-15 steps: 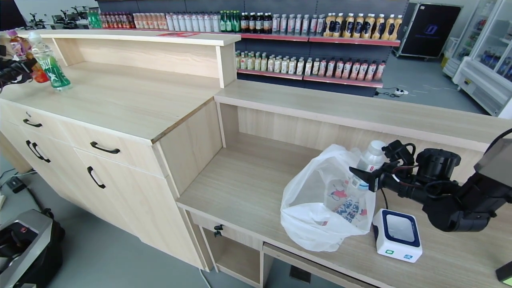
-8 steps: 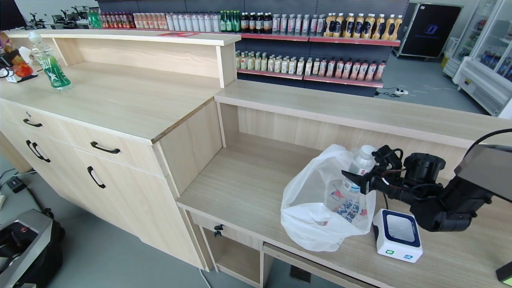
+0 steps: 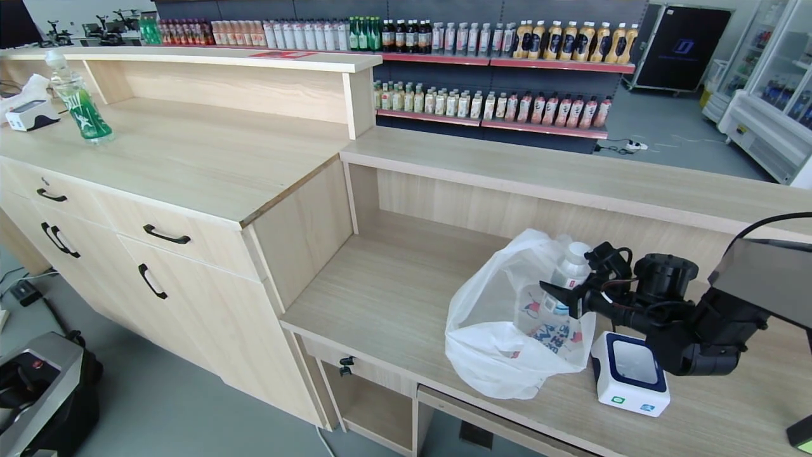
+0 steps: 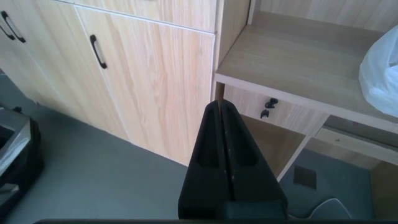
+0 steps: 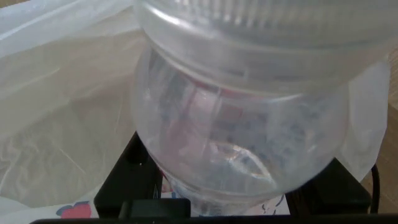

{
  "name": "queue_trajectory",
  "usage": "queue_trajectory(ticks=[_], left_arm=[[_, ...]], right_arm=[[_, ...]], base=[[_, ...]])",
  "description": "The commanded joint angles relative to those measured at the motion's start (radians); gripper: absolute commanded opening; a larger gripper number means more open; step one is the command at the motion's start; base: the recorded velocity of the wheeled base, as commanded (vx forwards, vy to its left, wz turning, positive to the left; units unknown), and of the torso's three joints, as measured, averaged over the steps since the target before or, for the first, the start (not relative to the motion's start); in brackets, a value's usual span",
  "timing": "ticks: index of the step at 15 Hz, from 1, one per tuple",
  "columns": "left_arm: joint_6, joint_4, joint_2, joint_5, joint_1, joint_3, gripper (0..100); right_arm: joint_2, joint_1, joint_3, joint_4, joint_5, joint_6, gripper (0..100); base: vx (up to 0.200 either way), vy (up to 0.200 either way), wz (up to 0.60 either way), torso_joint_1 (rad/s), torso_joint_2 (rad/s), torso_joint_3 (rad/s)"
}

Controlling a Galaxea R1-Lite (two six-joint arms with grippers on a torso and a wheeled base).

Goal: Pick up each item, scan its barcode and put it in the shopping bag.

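Over the last second the right gripper (image 3: 566, 290) has come down and in toward the shopping bag (image 3: 501, 336), carrying the clear bottle (image 3: 573, 266) lower, so that most of the bottle's body now sits inside the bag's mouth. At the far left of the upper worktop (image 3: 190, 158), the reddish bottle seen earlier is gone, and a white box (image 3: 28, 114) shows there beside the green bottle (image 3: 79, 101).

The right fingers are closed on the clear bottle just under its shoulder, and it hangs nearly upright with its white cap above the bag's rim. The left gripper (image 4: 219, 115) has its fingers pressed together on nothing and points nearly level toward the cabinet.

The bottle looks like thin, smooth plastic. If full, it would be fairly heavy, slick and apt to dent under a hard squeeze. The stiffer band below the shoulder seems the safest place to hold it.

The bag is soft, thin film slumped on the lower worktop (image 3: 393, 285), just beside the scanner (image 3: 631, 371), and its mouth could fold shut. Red and blue print shows through the film, but whether anything besides this bottle lies inside cannot be told.
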Motion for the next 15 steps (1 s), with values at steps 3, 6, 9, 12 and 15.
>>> queue_trajectory(ticks=[3, 6, 9, 12, 15], left_arm=[[0.001, 0.000, 0.000, 0.000, 0.000, 0.000, 0], [-0.001, 0.000, 0.000, 0.000, 0.000, 0.000, 0], [-0.001, 0.000, 0.000, 0.000, 0.000, 0.000, 0], [-0.001, 0.000, 0.000, 0.000, 0.000, 0.000, 0], [-0.001, 0.000, 0.000, 0.000, 0.000, 0.000, 0]], right_arm=[[0.019, -0.006, -0.005, 0.000, 0.000, -0.001, 0], [0.025, -0.006, -0.007, 0.004, -0.001, -0.002, 0], [0.022, -0.010, -0.007, 0.015, 0.000, -0.002, 100], [0.008, -0.011, -0.007, 0.013, -0.001, -0.002, 100], [-0.115, -0.008, 0.019, 0.059, -0.003, -0.001, 100]], base=[[0.000, 0.000, 0.00, 0.000, 0.00, 0.000], [0.000, 0.000, 0.00, 0.000, 0.00, 0.000], [0.000, 0.000, 0.00, 0.000, 0.00, 0.000], [0.000, 0.000, 0.00, 0.000, 0.00, 0.000], [0.000, 0.000, 0.00, 0.000, 0.00, 0.000]])
